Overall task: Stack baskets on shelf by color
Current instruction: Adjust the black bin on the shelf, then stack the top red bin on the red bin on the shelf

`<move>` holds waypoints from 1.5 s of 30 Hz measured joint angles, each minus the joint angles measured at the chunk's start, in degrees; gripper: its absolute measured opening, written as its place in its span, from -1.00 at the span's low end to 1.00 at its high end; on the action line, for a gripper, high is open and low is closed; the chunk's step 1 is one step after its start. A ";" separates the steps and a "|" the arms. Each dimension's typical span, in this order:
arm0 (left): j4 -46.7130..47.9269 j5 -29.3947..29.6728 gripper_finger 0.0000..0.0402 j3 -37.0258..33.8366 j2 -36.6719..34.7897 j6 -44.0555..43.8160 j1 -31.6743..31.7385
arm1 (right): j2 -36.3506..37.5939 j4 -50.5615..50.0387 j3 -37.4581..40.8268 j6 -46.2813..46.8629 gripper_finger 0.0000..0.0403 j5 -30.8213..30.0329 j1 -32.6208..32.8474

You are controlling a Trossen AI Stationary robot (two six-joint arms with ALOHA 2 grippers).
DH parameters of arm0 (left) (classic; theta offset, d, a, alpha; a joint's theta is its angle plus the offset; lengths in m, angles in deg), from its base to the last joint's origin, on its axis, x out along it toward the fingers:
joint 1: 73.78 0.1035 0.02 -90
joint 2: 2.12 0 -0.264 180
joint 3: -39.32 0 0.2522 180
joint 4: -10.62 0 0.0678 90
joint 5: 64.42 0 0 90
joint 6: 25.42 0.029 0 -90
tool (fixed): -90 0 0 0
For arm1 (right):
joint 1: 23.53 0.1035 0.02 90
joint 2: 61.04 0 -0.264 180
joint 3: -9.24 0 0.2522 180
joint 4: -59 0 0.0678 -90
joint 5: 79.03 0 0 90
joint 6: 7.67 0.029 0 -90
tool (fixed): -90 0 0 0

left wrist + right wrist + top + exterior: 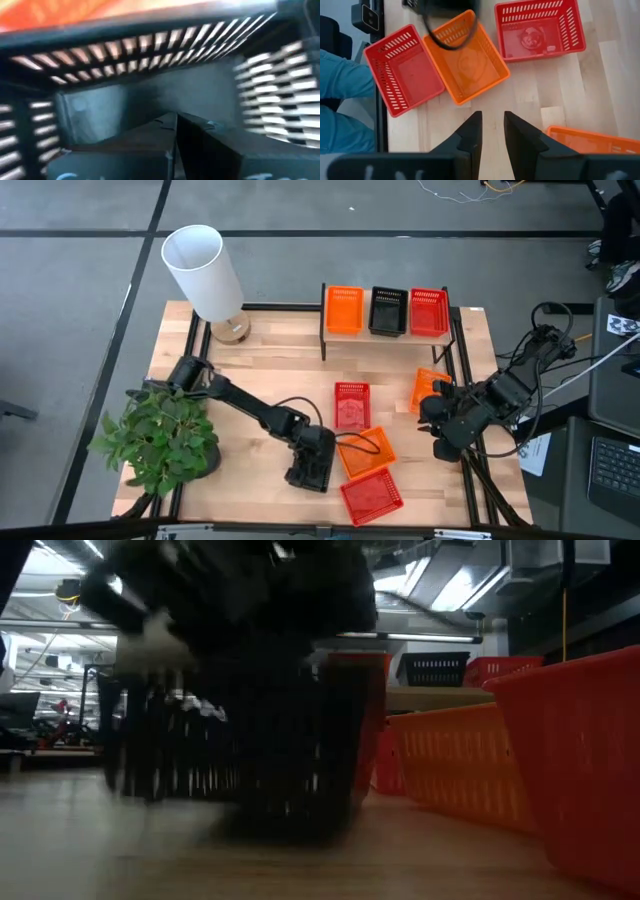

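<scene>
My left gripper [312, 463] is shut and points down into a black basket [297, 477] near the table's front; its wrist view shows the fingertips over the basket's floor [130, 102]. The black basket also shows in the low view [260, 740]. My right gripper [440, 423] is open and empty above the table's right side, beside an orange basket [427, 385]. A red basket [351, 404], an orange basket [365, 452] and a red basket [371, 495] lie loose on the table. The shelf [385, 340] at the far edge holds one orange, one black and one red basket. My left gripper's shut fingers [150, 132] come from above into the middle of the black basket, between its side walls and away from them. I cannot tell whether the tips touch the floor [175, 107].
A white lamp [205, 275] stands at the far left and a potted plant [160, 435] at the near left. The left arm's black cable [447, 30] loops over the orange basket. A person's blue-clad leg [340, 85] shows beyond the table's edge.
</scene>
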 joint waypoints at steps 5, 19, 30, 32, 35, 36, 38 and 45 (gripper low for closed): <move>-0.31 -0.45 -1.00 0.02 1.07 3.31 4.33 | -0.02 0.20 0.00 0.02 -0.60 -0.05 0.38; 1.02 0.16 -1.00 -0.07 0.14 6.19 15.36 | -0.02 0.24 0.00 1.30 -0.60 -0.07 0.37; 12.64 6.27 -1.00 -0.09 -13.81 6.16 12.67 | 0.01 0.21 3.75 1.44 -0.60 -2.08 0.32; 14.49 6.87 -1.00 -0.02 -16.54 6.17 12.72 | -0.01 0.11 5.54 2.75 -0.60 -2.03 0.32; 19.59 10.00 -1.00 -0.09 -20.13 6.23 12.84 | -0.04 -0.08 8.57 5.00 -0.60 -2.03 0.32; 21.31 11.05 -1.00 -0.09 -21.34 6.23 12.98 | -0.09 -0.20 9.72 5.75 -0.60 -1.99 0.32; 24.83 12.70 -1.00 -0.09 -23.48 6.25 13.21 | -0.04 0.15 12.10 6.69 -0.60 -2.03 0.32; 32.26 13.38 -1.00 -0.09 -26.96 6.42 13.85 | -0.04 -0.39 21.40 19.21 -0.60 -3.77 -0.91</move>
